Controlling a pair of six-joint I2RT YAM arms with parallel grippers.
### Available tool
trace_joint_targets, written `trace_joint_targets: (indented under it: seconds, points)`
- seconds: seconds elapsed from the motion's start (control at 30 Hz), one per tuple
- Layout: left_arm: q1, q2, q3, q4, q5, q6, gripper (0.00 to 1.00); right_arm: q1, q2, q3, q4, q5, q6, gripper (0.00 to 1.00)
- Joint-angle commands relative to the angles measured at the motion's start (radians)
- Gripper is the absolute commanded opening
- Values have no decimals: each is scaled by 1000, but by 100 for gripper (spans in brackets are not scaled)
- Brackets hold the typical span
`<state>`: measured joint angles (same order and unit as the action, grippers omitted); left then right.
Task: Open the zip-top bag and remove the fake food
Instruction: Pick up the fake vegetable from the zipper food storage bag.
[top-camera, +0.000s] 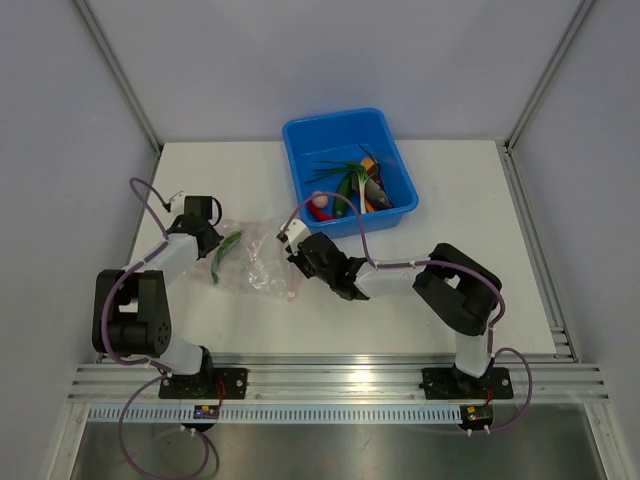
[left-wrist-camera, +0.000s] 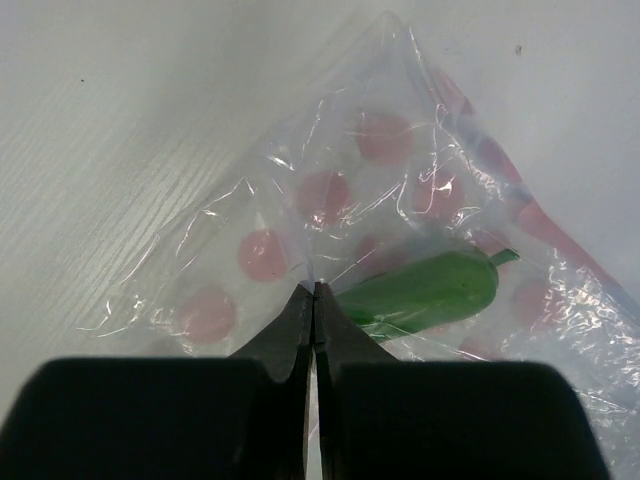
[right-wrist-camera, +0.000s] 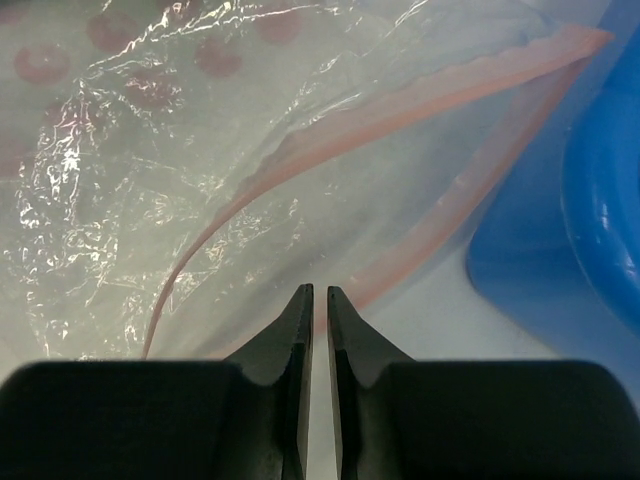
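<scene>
Left claw: clamps the zip-top bag by its closed end.
Right claw: narrow at the zip strip; whether it grips, we cannot tell.
Green chilli: inside, beside left claw, stem mouthward.

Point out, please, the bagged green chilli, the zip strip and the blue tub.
green chilli (left-wrist-camera: 425, 290): left wrist view, middle.
zip strip (right-wrist-camera: 450, 103): right wrist view, upper band.
blue tub (top-camera: 335, 118): top external view, far rim.

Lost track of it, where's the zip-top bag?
Top view: the zip-top bag lies left of centre, between left tool and right tool, near the blue tub.
</scene>
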<state>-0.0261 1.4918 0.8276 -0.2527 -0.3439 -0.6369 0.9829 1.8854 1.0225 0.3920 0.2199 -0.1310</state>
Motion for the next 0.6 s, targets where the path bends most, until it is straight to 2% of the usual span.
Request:
trace_joint_targets:
  seconds: [0.0,0.1,0.23,0.37,0.47,0.57]
  points:
    - [6,13,34,21,22,8,0,20,29,60,50,9,-1,16]
    - [6,-33,36,9,58,16,0,33,44,51,102,6,-7,16]
    - [-11,-175,-4,20,112,17,0,34,53,8,200,-4,-5,17]
    - [-73,-312,13,-29,83,31,0,36,83,19,211,-28,7,18]
    - [-127,-352,36,-83,31,42,0,36,115,48,186,-39,18,18]
    - [-141,-369,41,-94,40,48,0,36,136,59,188,-42,19,20]
